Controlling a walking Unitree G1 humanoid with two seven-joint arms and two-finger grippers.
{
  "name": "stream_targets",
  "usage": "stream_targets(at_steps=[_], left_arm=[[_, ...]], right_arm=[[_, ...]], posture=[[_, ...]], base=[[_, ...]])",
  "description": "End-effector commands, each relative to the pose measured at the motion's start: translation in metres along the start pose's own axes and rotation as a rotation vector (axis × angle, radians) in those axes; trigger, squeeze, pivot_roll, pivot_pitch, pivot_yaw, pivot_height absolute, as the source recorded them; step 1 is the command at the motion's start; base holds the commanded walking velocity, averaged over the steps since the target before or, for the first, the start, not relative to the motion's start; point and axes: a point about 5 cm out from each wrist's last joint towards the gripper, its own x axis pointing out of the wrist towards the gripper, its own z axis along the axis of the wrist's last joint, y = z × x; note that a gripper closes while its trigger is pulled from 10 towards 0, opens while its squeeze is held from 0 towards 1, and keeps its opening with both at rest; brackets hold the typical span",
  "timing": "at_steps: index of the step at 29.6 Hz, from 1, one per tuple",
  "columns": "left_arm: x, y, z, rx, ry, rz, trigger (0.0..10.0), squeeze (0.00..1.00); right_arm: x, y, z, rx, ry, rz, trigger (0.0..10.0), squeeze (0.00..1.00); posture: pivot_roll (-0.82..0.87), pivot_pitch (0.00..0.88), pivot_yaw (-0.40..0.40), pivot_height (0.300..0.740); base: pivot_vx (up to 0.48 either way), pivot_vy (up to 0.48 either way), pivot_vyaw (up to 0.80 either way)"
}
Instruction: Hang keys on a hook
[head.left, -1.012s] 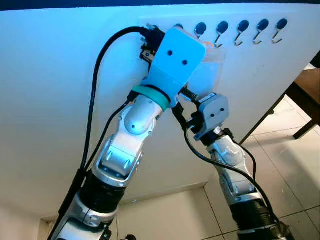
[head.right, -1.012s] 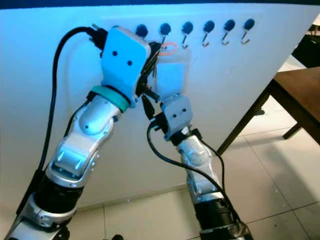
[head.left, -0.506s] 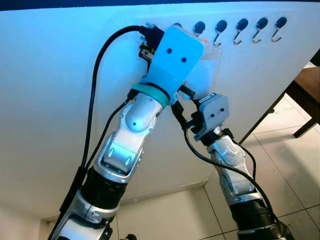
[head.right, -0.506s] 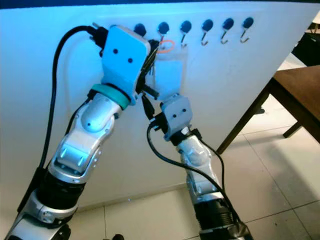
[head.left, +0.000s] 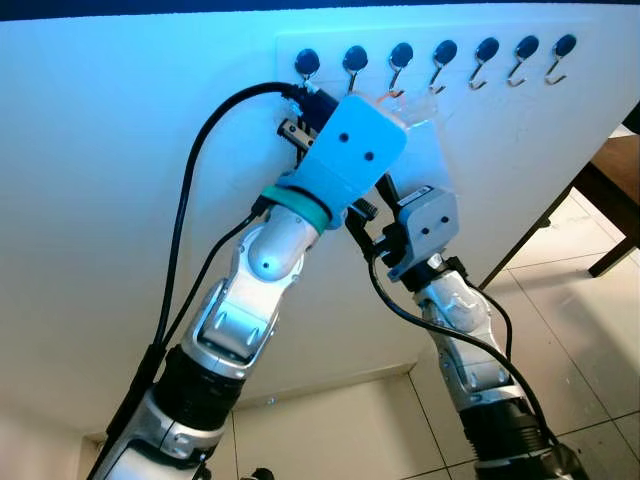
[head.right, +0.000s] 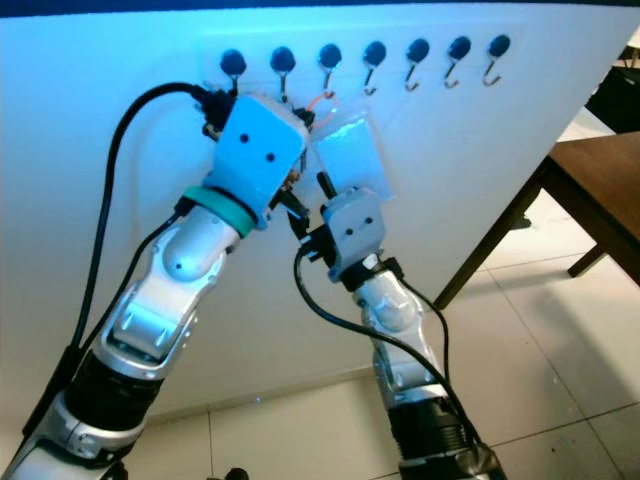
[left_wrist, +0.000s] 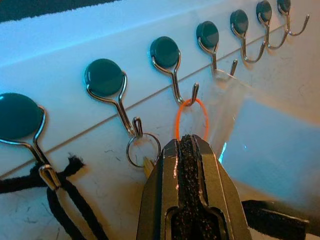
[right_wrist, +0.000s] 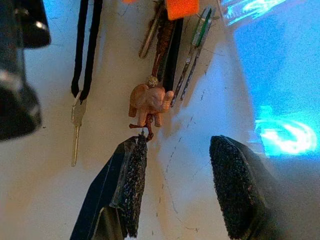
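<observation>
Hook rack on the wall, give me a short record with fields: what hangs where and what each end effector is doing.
rack: row of dark round-capped metal hooks on white wall
orange ring: on third hook
silver key ring: on second hook
black cord: on first hook
clear plastic pouch: on fourth hook
left end effector: shut, below orange ring
right end effector: open, below pink elephant charm

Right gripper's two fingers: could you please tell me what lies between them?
In the right wrist view, the right gripper is open with bare white wall between its fingers. The small elephant charm hangs just beyond the tip of one finger, not between them.
</observation>
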Motion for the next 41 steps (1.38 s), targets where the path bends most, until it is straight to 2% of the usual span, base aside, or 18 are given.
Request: stream_targets(at_steps=[1,5,6,12,13,14,15,16,17,23,27,29,33,34,36,38,39,41], left_arm=[[-0.004,-0.004,-0.004,0.006,0.013,-0.021,10.0,0.00],[-0.012,-0.002,-0.005,-0.027,0.011,-0.023,10.0,0.00],[-0.014,-0.002,-0.004,-0.042,0.005,-0.026,10.0,1.00],[-0.016,0.000,-0.001,-0.076,-0.013,-0.016,10.0,1.00],[-0.018,0.001,0.000,-0.134,-0.016,-0.022,10.0,1.00],[-0.018,0.001,0.000,-0.134,-0.016,-0.022,10.0,1.00],[-0.021,0.002,0.001,-0.176,-0.018,-0.027,10.0,1.00],[-0.025,0.004,0.003,-0.221,-0.024,-0.050,10.0,0.27],[-0.030,0.005,0.005,-0.254,-0.030,-0.073,10.0,0.00],[-0.042,0.009,0.006,-0.303,-0.031,-0.115,10.0,0.00],[-0.042,0.009,0.006,-0.303,-0.031,-0.115,10.0,0.00],[-0.052,0.020,0.002,-0.323,-0.001,-0.082,10.0,0.00],[-0.052,0.020,0.002,-0.323,-0.001,-0.082,10.0,0.00],[-0.057,0.025,-0.003,-0.304,0.024,-0.060,10.0,0.00],[-0.057,0.025,-0.003,-0.304,0.024,-0.060,10.0,0.00],[-0.070,0.027,-0.024,-0.233,0.107,-0.019,10.0,0.00],[-0.070,0.027,-0.024,-0.233,0.107,-0.019,10.0,0.00],[-0.078,0.030,-0.042,-0.210,0.181,0.035,10.0,0.00]], right_arm=[[-0.003,0.000,-0.003,0.001,0.011,-0.002,10.0,0.00],[-0.003,0.000,-0.003,-0.001,0.011,-0.001,10.0,0.00],[-0.003,0.000,-0.003,-0.001,0.011,-0.001,10.0,0.00],[-0.002,0.000,-0.002,0.000,0.007,0.001,10.0,0.00],[-0.001,0.000,-0.001,0.000,0.004,0.001,10.0,0.00],[-0.001,0.000,-0.001,0.000,0.004,0.001,10.0,0.00],[-0.001,0.000,-0.001,0.000,0.002,0.001,10.0,0.00],[-0.002,0.000,0.000,-0.001,-0.001,0.000,10.0,0.00],[-0.002,-0.001,0.001,-0.001,-0.003,-0.001,10.0,0.00],[-0.005,-0.002,0.005,-0.001,-0.015,-0.003,10.0,0.00],[-0.005,-0.002,0.005,-0.001,-0.015,-0.003,10.0,0.00],[-0.020,0.004,0.014,0.016,-0.029,-0.020,10.0,0.00],[-0.020,0.004,0.014,0.016,-0.029,-0.020,10.0,0.00],[-0.032,0.011,0.018,0.028,-0.030,-0.027,10.0,0.00],[-0.032,0.011,0.018,0.028,-0.030,-0.027,10.0,0.00],[-0.047,0.023,0.019,0.063,-0.010,-0.048,10.0,0.00],[-0.047,0.023,0.019,0.063,-0.010,-0.048,10.0,0.00],[-0.047,0.029,0.017,0.086,0.012,-0.030,10.0,0.00]], posture=[[-0.05,0.101,0.054,0.740],[-0.04,0.102,0.050,0.740],[-0.04,0.101,0.049,0.740],[-0.04,0.101,0.049,0.740],[-0.05,0.097,0.051,0.740],[-0.05,0.097,0.051,0.740],[-0.05,0.097,0.051,0.740],[-0.05,0.096,0.051,0.740],[-0.05,0.097,0.050,0.740],[-0.05,0.092,0.048,0.740],[-0.05,0.092,0.048,0.740],[-0.07,0.094,0.055,0.740],[-0.07,0.094,0.055,0.740],[-0.07,0.094,0.059,0.740],[-0.07,0.094,0.059,0.740],[-0.10,0.081,0.077,0.740],[-0.10,0.081,0.077,0.740],[-0.11,0.073,0.083,0.740]], base=[[0.000,0.000,0.00],[0.000,0.000,0.00],[0.000,0.000,0.00],[0.000,0.000,0.00],[0.000,0.000,0.00],[0.000,0.000,0.00],[0.000,0.000,0.00],[0.000,0.000,0.00],[0.000,0.000,0.00],[0.000,0.000,0.00],[0.000,0.000,0.00],[0.000,0.000,0.00],[0.000,0.000,0.00],[0.000,0.000,0.00],[0.000,0.000,0.00],[0.000,0.000,0.00],[0.000,0.000,0.00],[0.000,0.000,0.00]])
